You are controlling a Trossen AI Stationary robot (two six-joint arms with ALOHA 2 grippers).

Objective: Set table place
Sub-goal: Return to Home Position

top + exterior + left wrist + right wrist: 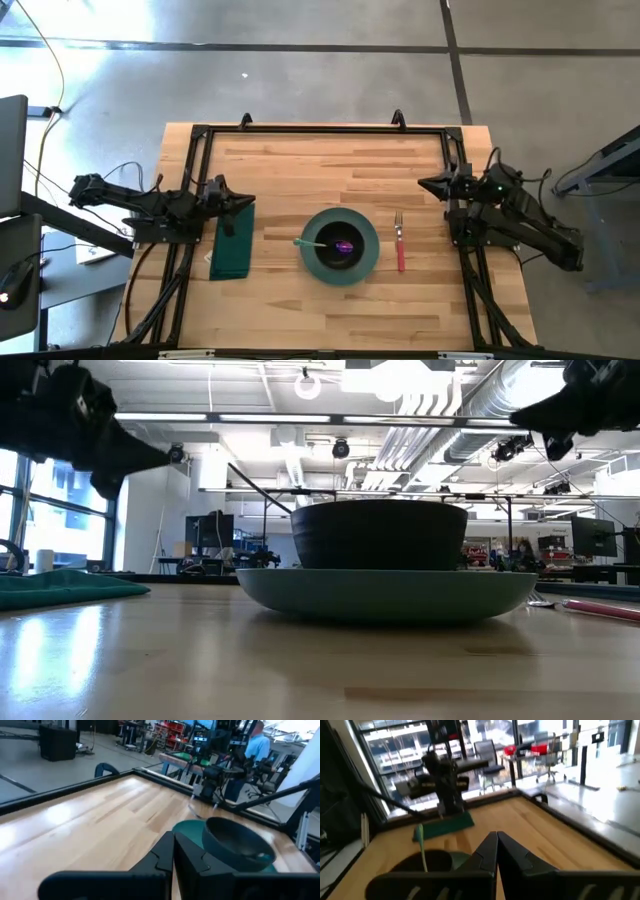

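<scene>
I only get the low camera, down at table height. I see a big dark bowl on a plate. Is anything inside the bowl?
Observer: Yes. From above, a spoon lies in the bowl, with its pale handle sticking out over the rim on your left.
Operator: What's the pink stick on my right?
Observer: That's the red handle of a fork. It lies beside the plate, prongs pointing away from your camera.
Operator: Are the robot's hands holding anything?
Observer: No. The wrist cameras show the left hand and the right hand both shut on nothing, one at each side of the table.
</scene>
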